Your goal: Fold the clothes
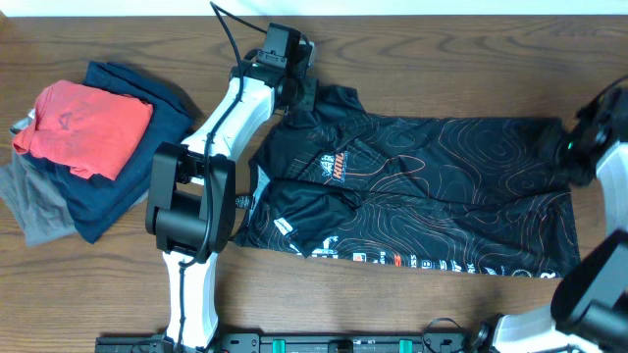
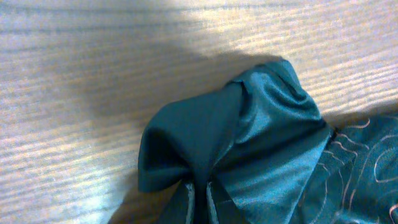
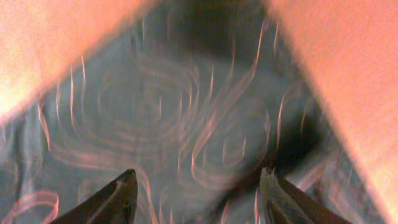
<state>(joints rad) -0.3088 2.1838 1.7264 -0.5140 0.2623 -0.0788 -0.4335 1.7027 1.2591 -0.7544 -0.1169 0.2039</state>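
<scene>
A black jersey (image 1: 432, 186) with thin orange contour lines lay spread across a wooden table (image 1: 442, 49). Its long axis ran from left to right, with the collar end toward the left arm and the hem end toward the right arm. The left gripper (image 1: 285, 54) sat at the jersey's far left corner, over a sleeve. In the left wrist view the left gripper (image 2: 199, 202) appeared closed on the jersey (image 2: 249, 143), since a bunch of dark cloth narrowed into a pinch at the bottom edge of that view. The right gripper (image 1: 589, 132) sat at the jersey's far right corner, by the hem. In the right wrist view its fingertips (image 3: 121, 196) stood well apart above blurred patterned cloth (image 3: 186, 112), so the right gripper (image 3: 199, 199) was open and held nothing. Each arm was therefore nearest to its own end of the garment, and both were on the far long edge. The rest of the jersey lay toward the near side of the table from both grippers. The next fold would probably carry that far edge toward the near edge, along the long axis, once the right gripper had closed on the hem corner. Well apart on the left sat a pile of 3 garments: a red shirt (image 1: 88, 123), a navy garment (image 1: 118, 201) and a grey garment (image 1: 34, 211).
</scene>
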